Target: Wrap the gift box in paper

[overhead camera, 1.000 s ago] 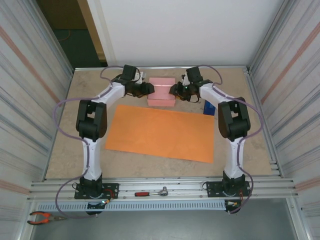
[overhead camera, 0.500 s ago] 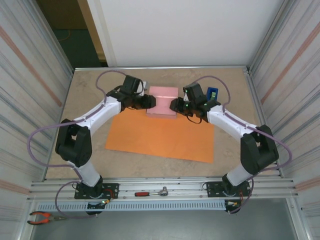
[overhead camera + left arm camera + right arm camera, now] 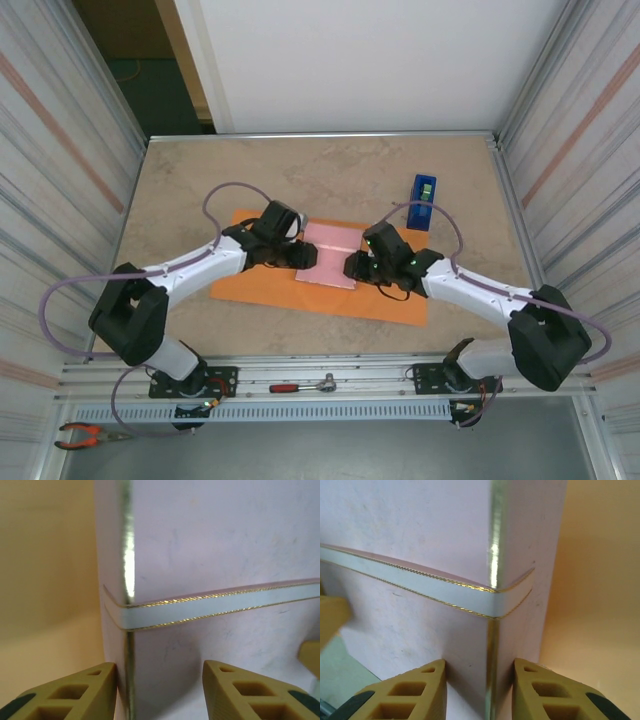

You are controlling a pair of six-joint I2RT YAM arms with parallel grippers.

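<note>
Paper: the plain bright orange rectangular paper sheet point(image 3: 320, 300) is lying flat in the middle of the beige stone-patterned table point(image 3: 300, 175), somewhat closer to the near edge than to the far edge.
Box: the pink rectangular gift box point(image 3: 330, 255) is held between both grippers over the orange sheet, about midway between the table's left and right edges.
Box trim: a white band with gold cord edging point(image 3: 225, 602) is running around the box, and a shiny strip is lining its corner edge.
Left gripper: the left gripper point(image 3: 303, 257) is reaching in from the left side, its jaws partly open around the left end of the box, one tan finger point(image 3: 65, 695) sitting on each side of a box corner.
Right gripper: the right gripper point(image 3: 352, 267) is coming in from the right side, its jaws grasping the box's right end, likewise bracketing a corner.
Blue item: a small blue upright dispenser-like object point(image 3: 422, 202) is standing on the bare table toward the right edge, just beyond the sheet's far right corner.
</note>
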